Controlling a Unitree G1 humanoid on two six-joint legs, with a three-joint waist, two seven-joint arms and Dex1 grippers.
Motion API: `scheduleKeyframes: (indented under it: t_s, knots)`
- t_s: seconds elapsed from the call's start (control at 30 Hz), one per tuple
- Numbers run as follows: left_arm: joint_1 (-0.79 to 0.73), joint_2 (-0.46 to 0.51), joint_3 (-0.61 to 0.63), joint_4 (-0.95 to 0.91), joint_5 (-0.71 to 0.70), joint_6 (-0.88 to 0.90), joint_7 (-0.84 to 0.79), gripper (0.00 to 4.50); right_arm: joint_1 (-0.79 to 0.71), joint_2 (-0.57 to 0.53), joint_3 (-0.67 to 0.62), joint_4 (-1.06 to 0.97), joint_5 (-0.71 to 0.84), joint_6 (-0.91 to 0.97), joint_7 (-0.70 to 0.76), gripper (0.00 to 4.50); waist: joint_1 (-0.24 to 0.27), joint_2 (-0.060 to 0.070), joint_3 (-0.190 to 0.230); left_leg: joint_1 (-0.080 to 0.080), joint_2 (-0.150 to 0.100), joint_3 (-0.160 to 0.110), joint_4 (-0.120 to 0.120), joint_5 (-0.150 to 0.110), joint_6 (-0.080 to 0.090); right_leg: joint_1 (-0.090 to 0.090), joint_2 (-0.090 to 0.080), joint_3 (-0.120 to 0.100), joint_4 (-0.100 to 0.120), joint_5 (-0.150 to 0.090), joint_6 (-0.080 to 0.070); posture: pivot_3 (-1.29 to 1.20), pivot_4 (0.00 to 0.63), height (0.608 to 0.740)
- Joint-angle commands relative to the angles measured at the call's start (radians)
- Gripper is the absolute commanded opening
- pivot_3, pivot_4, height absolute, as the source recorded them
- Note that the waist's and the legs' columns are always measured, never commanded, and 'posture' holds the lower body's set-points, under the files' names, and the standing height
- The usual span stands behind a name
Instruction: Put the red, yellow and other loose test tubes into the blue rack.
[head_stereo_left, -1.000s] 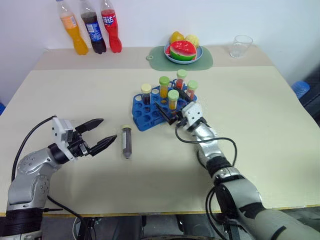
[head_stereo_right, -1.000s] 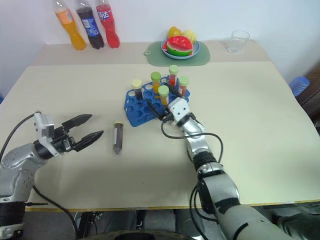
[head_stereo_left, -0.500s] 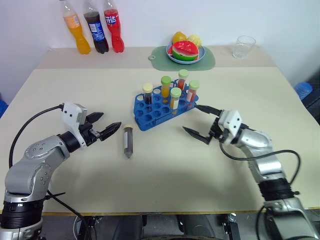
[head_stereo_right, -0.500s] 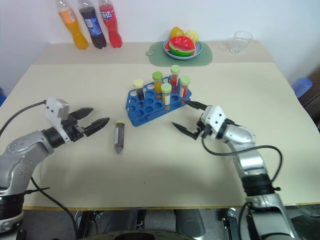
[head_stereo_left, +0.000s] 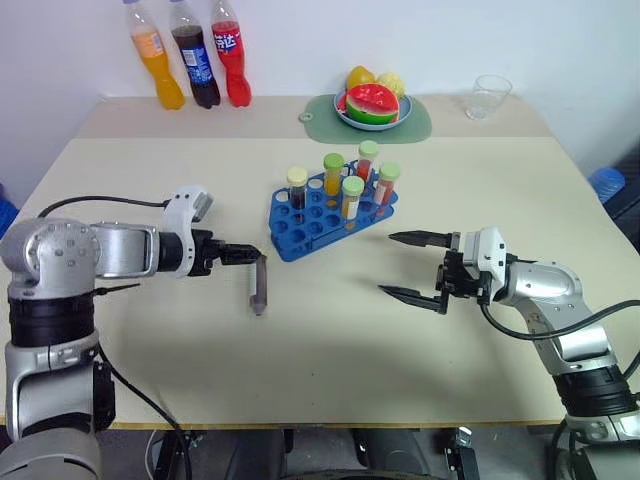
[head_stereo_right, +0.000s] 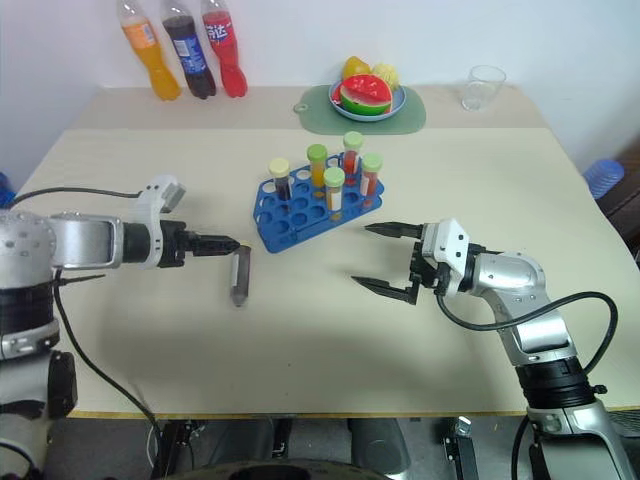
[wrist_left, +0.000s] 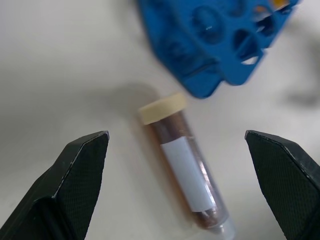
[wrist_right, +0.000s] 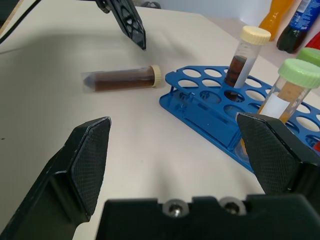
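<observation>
- One brown tube (head_stereo_left: 259, 283) left lying on worktop (head_stereo_left: 330, 350), five standing in blue rack (head_stereo_left: 305, 225).
- Right pincer (head_stereo_left: 420, 265) withdrawn from rack, released, empty.
- Left pincer (head_stereo_left: 243, 255) now over brown tube, spread wide, likely grasping next.

Six tubes (head_stereo_left: 259, 283) (one loose), three bottles (head_stereo_left: 187, 55), one rack (head_stereo_left: 300, 235).

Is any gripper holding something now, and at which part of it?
Nothing is held. The left gripper is open over the brown tube lying on the table; the right gripper is open and empty.
</observation>
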Motion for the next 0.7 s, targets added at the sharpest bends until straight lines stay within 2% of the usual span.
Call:
scheduleKeyframes:
  t_s: [0.03, 0.17, 0.3, 0.53, 0.7]
  knots:
    - [-0.068, 0.011, -0.054, 0.127, -0.206, 0.008, 0.214, 4.50, -0.015, 0.008, -0.021, -0.022, 0.002, -0.020, -0.004, 4.43, 0.003, 0.000, 0.000, 0.000, 0.000, 0.000, 0.000, 0.000, 0.000, 0.000, -0.001, 0.000, 0.000, 0.000, 0.000, 0.00, 0.150, 0.740]
    - [-0.165, 0.051, -0.179, 0.284, -0.501, 0.008, 0.412, 4.50, -0.016, 0.003, -0.033, -0.012, 0.002, -0.028, -0.004, 4.43, 0.009, -0.001, 0.001, -0.001, 0.000, 0.000, 0.001, 0.000, 0.000, 0.000, -0.002, 0.000, 0.000, 0.000, 0.001, 0.00, 0.150, 0.740]
    - [-0.194, 0.115, -0.313, 0.312, -0.775, -0.074, 0.587, 4.50, -0.014, 0.008, -0.039, -0.005, -0.001, -0.041, -0.014, 4.43, 0.010, -0.001, 0.001, -0.001, 0.000, 0.000, 0.000, 0.000, -0.001, -0.001, -0.002, 0.001, 0.000, 0.000, 0.001, 0.00, 0.150, 0.740]
    - [-0.234, 0.092, -0.401, 0.382, -0.796, -0.085, 0.700, 4.50, -0.011, 0.019, -0.034, -0.011, -0.003, -0.041, -0.028, 4.43, 0.026, -0.001, 0.001, -0.001, -0.003, 0.000, 0.000, 0.001, -0.002, -0.001, -0.001, 0.001, 0.000, 0.000, 0.000, 0.00, 0.150, 0.740]
    - [-0.240, 0.011, -0.375, 0.440, -0.796, -0.112, 0.833, 4.50, -0.002, 0.023, -0.040, -0.021, -0.001, -0.038, -0.037, 4.43, 0.030, -0.001, 0.001, -0.002, -0.004, 0.000, 0.000, 0.001, -0.002, -0.001, -0.001, 0.000, 0.000, 0.000, 0.000, 0.00, 0.150, 0.740]
